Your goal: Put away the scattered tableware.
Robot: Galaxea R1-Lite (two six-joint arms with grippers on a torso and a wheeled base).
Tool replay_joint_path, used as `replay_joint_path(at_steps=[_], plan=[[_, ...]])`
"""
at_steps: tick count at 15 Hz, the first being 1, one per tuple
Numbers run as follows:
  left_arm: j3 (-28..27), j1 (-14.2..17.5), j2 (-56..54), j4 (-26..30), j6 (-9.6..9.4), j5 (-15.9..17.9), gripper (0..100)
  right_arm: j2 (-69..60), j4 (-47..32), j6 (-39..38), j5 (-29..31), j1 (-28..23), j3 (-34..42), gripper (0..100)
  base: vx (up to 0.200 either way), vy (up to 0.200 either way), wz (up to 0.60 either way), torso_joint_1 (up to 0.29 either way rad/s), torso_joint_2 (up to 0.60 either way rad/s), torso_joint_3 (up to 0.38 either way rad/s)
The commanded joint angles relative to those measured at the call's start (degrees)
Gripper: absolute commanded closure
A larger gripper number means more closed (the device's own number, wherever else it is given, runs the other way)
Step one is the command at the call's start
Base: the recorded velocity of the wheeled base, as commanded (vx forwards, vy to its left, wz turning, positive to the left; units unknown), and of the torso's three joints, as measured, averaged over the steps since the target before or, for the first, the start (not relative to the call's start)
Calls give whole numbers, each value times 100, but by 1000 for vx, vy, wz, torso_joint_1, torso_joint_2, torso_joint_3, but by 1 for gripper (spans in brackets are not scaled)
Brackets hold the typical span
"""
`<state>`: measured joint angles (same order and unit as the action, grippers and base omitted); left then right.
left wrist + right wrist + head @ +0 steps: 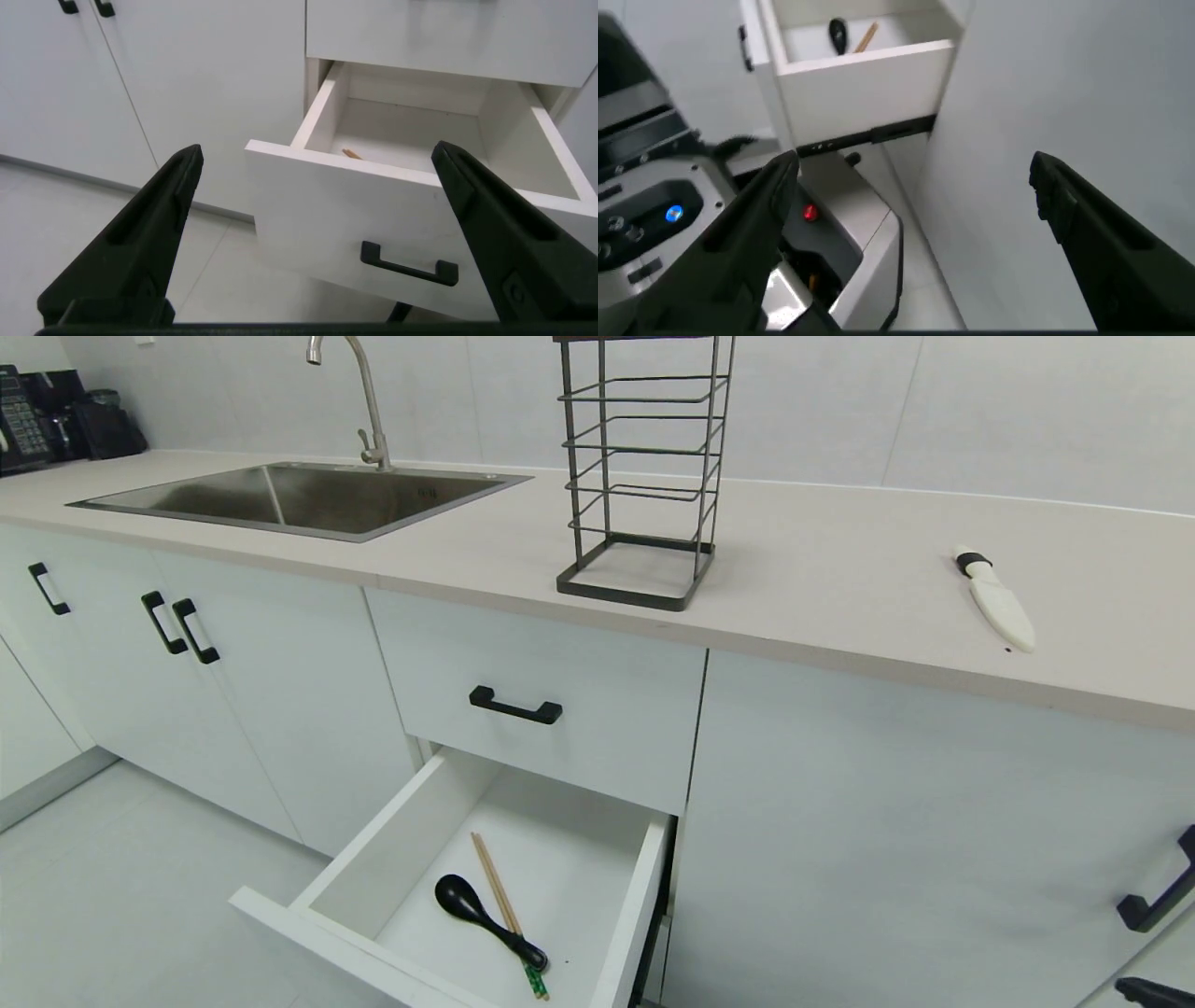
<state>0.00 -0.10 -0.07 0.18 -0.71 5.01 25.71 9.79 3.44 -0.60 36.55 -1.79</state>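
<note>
A black spoon [455, 896] and chopsticks [493, 877] lie in the open drawer [392, 845]. A white knife [997, 600] rests on the countertop [840, 569]. The left gripper [316, 154] and right gripper [915, 163] have their fingers released.

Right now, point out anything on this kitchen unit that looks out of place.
A white knife lies alone on the counter, far right, not put away. The lower drawer stands pulled out, a black spoon and chopsticks loose inside. Nothing looks spilled or damaged.

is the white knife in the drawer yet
No, the white knife lies on the countertop, while the open drawer holds a black spoon and chopsticks.
</note>
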Motion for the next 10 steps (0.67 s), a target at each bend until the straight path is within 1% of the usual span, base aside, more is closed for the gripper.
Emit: replay_joint_path(at_steps=[1,2,3,5,7,8,9,10], plan=[[0,1,7,-1,0,0,0,-1446,-592,-115,69,-1853,-76,0,0,0,0,0,0,0],[0,1,7,-1,0,0,0,-1683,-619,-98,-178,-2363,-67,0,0,0,0,0,0,0],[0,1,7,-1,0,0,0,-1956,-566,-115,-599,-2802,-49,0,0,0,0,0,0,0],[0,1,7,-1,0,0,0,-1982,-135,-124,-599,-2996,-41,0,0,0,0,0,0,0],[0,1,7,-1,0,0,0,-2052,-135,-89,-705,-3505,-5,0,0,0,0,0,0,0],[0,1,7,-1,0,0,0,-2246,-179,-80,-793,-3611,135,0,0,0,0,0,0,0],[0,1,7,-9,0,0,0,-2571,-539,-71,-793,-3646,179,0,0,0,0,0,0,0],[0,1,7,-9,-8,0,0,-2571,-742,-133,-758,-3646,179,0,0,0,0,0,0,0]])
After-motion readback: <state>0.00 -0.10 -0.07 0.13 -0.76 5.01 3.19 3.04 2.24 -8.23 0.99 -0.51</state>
